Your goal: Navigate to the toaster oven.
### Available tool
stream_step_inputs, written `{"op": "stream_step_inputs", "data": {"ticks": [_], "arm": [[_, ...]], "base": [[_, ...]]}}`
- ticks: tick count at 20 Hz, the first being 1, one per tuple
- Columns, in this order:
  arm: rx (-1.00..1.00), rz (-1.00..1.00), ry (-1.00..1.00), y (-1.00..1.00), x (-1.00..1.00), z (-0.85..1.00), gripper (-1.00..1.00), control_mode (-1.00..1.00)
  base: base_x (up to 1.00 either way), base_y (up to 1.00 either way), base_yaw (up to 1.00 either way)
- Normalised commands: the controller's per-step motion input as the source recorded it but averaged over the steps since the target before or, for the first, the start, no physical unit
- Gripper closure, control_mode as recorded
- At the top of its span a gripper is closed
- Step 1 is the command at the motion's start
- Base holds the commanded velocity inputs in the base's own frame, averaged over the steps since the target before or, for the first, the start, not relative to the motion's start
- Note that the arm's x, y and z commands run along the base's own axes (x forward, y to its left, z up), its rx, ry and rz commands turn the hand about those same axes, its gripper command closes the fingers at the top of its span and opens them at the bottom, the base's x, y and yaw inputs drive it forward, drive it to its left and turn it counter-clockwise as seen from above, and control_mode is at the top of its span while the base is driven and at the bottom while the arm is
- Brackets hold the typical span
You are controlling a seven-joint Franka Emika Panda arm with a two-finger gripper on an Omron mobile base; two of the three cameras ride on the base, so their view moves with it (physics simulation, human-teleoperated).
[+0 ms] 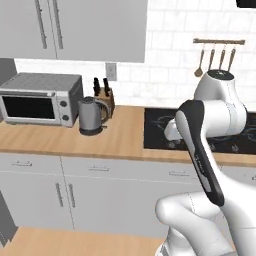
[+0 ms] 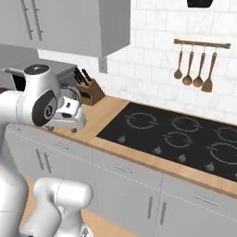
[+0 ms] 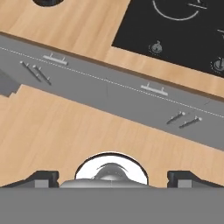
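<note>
The toaster oven [image 1: 40,100] is a silver-grey box with a wide dark glass door and knobs on its right panel. It stands at the left end of the wooden counter [image 1: 125,135], under the wall cabinets. In the right base view its top [image 2: 66,69] peeks out behind my arm. My gripper [image 3: 113,179] points down at the floor in front of the base cabinets. Its fingertips [image 3: 41,178] are spread wide, open, with nothing between them.
A grey kettle [image 1: 91,116] and a knife block [image 1: 104,95] stand just right of the oven. A black cooktop [image 2: 176,134] lies further right, with utensils [image 2: 194,67] hanging above it. Grey base cabinets [image 1: 100,195] line the front, above a wooden floor [image 3: 65,140].
</note>
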Motion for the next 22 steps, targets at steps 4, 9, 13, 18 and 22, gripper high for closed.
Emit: {"op": "stream_step_inputs", "data": {"ticks": [4, 9, 13, 18, 22], "arm": [[0.0, 0.0, 0.0, 0.0, 0.0, 0.0, -1.0, 1.0], [0.0, 0.0, 0.0, 0.0, 0.0, 0.0, -1.0, 1.0], [0.0, 0.0, 0.0, 0.0, 0.0, 0.0, -1.0, 1.0], [0.0, 0.0, 0.0, 0.0, 0.0, 0.0, -1.0, 1.0], [0.0, 0.0, 0.0, 0.0, 0.0, 0.0, -1.0, 1.0]], "base": [[0.58, 1.0, -0.19], [0.47, 1.0, -0.26], [0.48, 1.0, -0.38], [0.49, 1.0, -0.42], [0.74, 1.0, -0.32]]}}
